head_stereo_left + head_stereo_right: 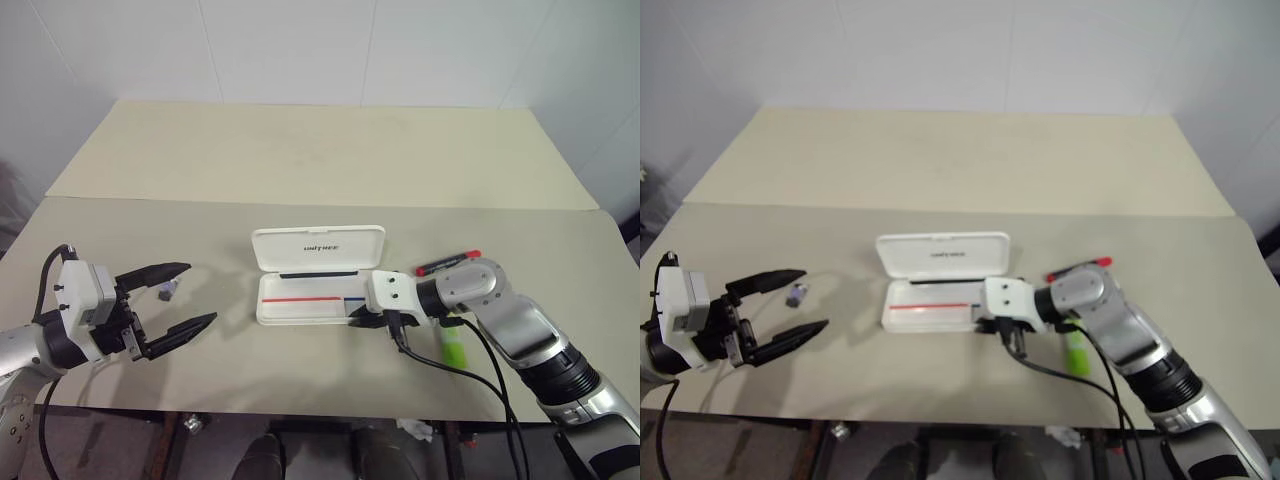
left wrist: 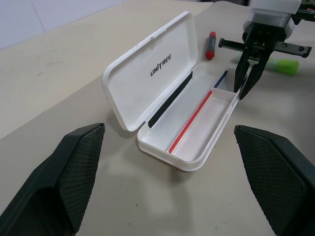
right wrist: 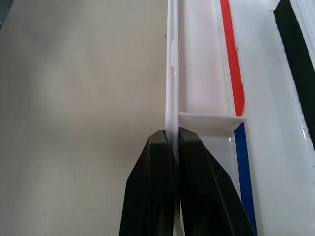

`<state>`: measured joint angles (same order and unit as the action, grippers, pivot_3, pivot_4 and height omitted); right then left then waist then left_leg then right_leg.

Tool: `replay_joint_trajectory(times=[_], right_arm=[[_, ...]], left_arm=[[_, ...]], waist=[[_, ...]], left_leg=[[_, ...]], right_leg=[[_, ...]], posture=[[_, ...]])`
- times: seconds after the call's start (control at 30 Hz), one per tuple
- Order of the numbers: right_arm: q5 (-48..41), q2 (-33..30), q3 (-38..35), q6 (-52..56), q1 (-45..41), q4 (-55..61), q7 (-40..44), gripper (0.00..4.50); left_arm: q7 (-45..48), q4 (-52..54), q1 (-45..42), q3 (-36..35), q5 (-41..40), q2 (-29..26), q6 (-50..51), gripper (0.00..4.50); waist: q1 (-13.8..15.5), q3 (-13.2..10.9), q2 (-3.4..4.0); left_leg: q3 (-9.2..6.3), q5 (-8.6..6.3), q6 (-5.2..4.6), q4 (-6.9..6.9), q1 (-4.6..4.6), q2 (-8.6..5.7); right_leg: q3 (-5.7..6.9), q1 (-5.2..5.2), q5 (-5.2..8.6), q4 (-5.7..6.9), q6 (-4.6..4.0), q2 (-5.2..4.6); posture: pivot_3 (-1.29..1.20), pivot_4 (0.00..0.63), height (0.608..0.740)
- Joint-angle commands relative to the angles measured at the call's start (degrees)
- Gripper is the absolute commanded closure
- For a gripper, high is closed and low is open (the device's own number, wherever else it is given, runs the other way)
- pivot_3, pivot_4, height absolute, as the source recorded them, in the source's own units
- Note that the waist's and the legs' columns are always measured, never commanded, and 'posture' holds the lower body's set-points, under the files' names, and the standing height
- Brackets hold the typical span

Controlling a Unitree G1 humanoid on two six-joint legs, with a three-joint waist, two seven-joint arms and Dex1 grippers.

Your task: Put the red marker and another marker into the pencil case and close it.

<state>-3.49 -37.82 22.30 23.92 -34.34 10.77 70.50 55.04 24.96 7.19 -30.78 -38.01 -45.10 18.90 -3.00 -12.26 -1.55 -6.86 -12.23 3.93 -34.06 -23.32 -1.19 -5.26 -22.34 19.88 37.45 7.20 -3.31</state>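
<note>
The white pencil case point(image 1: 290, 246) lies open in the middle of the table, lid raised toward the far side, a red-and-blue line along its tray. My right gripper point(image 1: 358, 320) is shut on the tray's front wall point(image 3: 172, 73) near its right end, one finger on each side. The red marker point(image 1: 448, 262) lies on the table just right of the case, behind my right wrist. The lime-green marker point(image 1: 453, 350) lies nearer the front edge, under my right forearm. My left gripper point(image 1: 200, 293) hangs open and empty well left of the case.
A small dark grey object point(image 1: 168, 292) sits on the table between my left gripper's fingers as seen from above. A second tabletop point(image 1: 320, 150) adjoins at the back. Black cables point(image 1: 480, 380) trail from my right wrist over the front edge.
</note>
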Motion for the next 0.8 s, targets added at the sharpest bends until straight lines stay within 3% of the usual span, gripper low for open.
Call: replay_joint_trajectory(times=[0.03,0.07,0.17,0.5,0.8], right_arm=[[-0.02,0.57,0.47,-2.39,-0.11,-0.85,0.04,4.48],[0.44,0.69,0.86,-3.13,-0.26,-1.48,0.16,4.48],[0.66,1.38,1.20,-3.89,-0.59,-2.32,0.02,3.61],[-0.84,1.35,-0.32,-3.40,-0.77,-2.63,0.24,0.07],[-4.18,-0.57,-3.27,-3.06,-1.70,-3.32,2.39,0.03]], left_arm=[[-0.14,1.44,-0.40,-0.42,-1.08,-0.27,-0.15,0.00],[-0.14,1.43,-0.48,-0.36,-1.08,-0.24,-0.17,0.00],[-0.33,1.53,-0.58,-0.20,-1.03,-0.09,-0.22,0.00],[-0.87,1.44,-0.63,0.08,-0.84,0.26,-0.55,0.00],[-1.12,-0.22,-2.93,2.05,-0.26,0.67,-1.08,0.00]], waist=[[0.01,0.00,0.00],[0.02,0.00,0.00],[-0.02,0.00,0.00],[-0.04,0.00,-0.01],[0.08,0.00,-0.01]], left_leg=[[0.00,0.00,0.00,0.00,0.00,0.00],[0.00,0.00,0.00,0.00,0.00,0.00],[0.00,0.00,0.00,0.01,-0.01,-0.01],[0.00,0.00,0.00,0.00,0.00,0.00],[-0.01,0.00,0.00,0.00,0.00,-0.01]], right_leg=[[0.00,0.00,0.00,0.00,0.00,0.00],[0.00,0.00,0.00,-0.01,0.00,0.00],[0.00,0.00,0.00,-0.02,0.00,-0.02],[0.00,0.00,0.00,-0.01,0.00,0.00],[0.01,0.01,0.00,0.00,0.00,-0.01]], posture=[[0.00,0.150,0.740],[0.00,0.150,0.740],[0.00,0.150,0.740],[0.00,0.150,0.740],[0.00,0.150,0.740]])
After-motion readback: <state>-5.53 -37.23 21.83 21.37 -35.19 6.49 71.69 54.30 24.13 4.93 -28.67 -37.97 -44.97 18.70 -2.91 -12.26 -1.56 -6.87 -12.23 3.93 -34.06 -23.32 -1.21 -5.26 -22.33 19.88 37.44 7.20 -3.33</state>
